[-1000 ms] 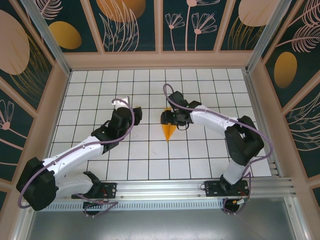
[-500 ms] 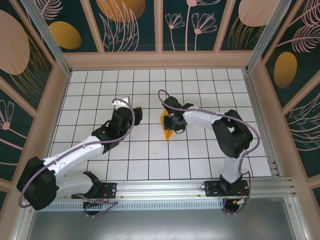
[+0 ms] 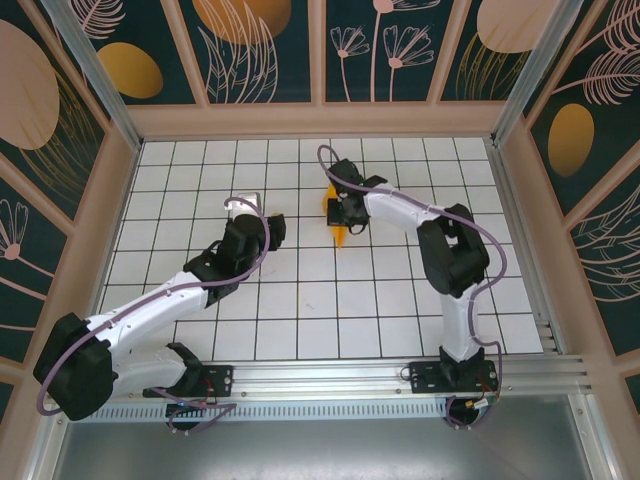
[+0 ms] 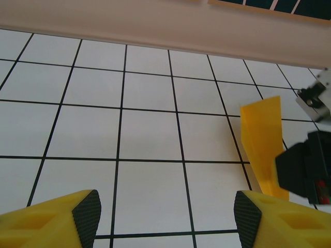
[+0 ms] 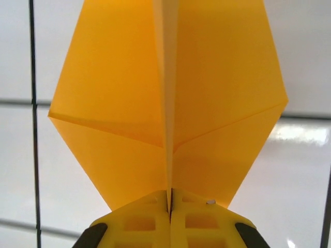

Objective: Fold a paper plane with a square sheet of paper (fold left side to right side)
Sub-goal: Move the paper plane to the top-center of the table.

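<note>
- Orange-yellow paper sits pinched dead centre: the right gripper (image 5: 169, 199) is clamped on the paper plane (image 5: 119, 103) by its middle crease, with only that folded ridge between the closed jaws.
- The closest risk is right at the fingertips. It's thin paper held by a narrow ridge, so a quick swing could probably let the plane slip or twist in the pinch.
- Just ahead of the jaws, both wings splay sideways with nothing holding them. If the gripper travels low, a wing could snag the table (image 4: 145, 134) and crumple or spring open. It's hard to say whether the nose touches the tiles.
- Off to one side, the left gripper (image 4: 166, 209) hangs wide open and empty. It's near the plane but apart from it, and if it moves in carelessly it might knock the free end and skew the fold.
- Materials, from the pinch outward: the fingers (image 5: 134, 225) are yellow moulded plastic with little square recesses.
- The paper looks matte and smooth, with crisp diagonal creases across each wing and a sharp central spine.
- Under the tool, the table is glossy white tile with thin black grid lines, and it catches glare.
- Farthest out there's a pale wood-look ledge (image 4: 155, 26), then a dark wall (image 3: 270, 60) with a leafy pattern.
</note>
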Robot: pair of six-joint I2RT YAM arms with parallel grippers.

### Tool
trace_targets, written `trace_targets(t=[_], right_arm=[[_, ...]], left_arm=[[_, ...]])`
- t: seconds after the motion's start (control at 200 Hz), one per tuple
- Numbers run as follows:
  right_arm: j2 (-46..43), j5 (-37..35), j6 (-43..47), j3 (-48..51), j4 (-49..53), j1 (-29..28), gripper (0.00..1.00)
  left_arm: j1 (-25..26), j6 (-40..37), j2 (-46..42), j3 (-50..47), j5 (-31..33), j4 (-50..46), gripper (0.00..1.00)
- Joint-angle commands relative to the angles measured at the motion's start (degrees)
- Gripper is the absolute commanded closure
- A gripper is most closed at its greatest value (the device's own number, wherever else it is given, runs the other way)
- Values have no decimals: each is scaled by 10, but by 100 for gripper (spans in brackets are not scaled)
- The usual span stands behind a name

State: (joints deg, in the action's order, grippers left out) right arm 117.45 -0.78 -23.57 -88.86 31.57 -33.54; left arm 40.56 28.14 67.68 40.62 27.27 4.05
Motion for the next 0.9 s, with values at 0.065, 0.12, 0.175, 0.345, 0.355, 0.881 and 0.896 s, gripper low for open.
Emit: trace_targets(t=[0.065,0.12,0.175,0.345,0.355,0.881,0.896], right_arm=[[70,-12,43,-86,67,19,95],[84,-11,47,-103,75,19,95],[94,-4,49,-113,79,18,95],[109,-3,53,-127,94,18,92],[109,-3,53,-127,94,19,91],[-29,-58,57,-131,136,2,34],[-37,-59,58,-125,132,2,31]], left_arm=[[1,8,6,20,-5,10,28],[1,6,5,20,-4,8,28],[1,4,4,20,-1,7,28],[1,2,-1,19,-1,7,27],[1,2,-2,20,-2,7,27],[1,-8,0,36,30,-15,16],[1,-8,1,38,34,-17,16]])
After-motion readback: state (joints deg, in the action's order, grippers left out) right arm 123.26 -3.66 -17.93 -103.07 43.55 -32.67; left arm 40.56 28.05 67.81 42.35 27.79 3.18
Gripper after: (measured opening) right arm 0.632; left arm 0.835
